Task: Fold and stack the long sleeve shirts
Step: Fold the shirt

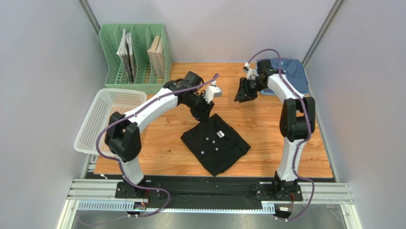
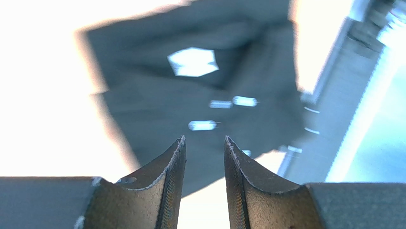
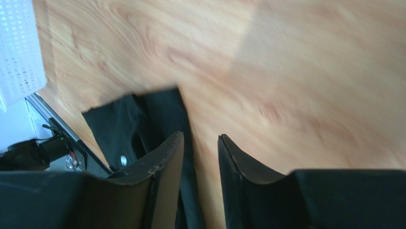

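The black shirt (image 1: 217,144) lies folded in a rough diamond in the middle of the table, its white buttons and collar label up; it also shows in the left wrist view (image 2: 200,95) and the right wrist view (image 3: 138,129). The blue checked shirt (image 1: 290,71) lies folded at the back right corner, partly hidden by my right arm. My left gripper (image 1: 205,116) hovers over the black shirt's far corner, open and empty (image 2: 204,143). My right gripper (image 1: 243,93) is raised over bare table beyond the black shirt, open and empty (image 3: 200,140).
A white mesh basket (image 1: 102,119) stands at the left edge. A green file rack (image 1: 136,57) with books stands at the back left. Grey walls close in both sides. The wooden table (image 1: 267,124) shows bare between the shirts.
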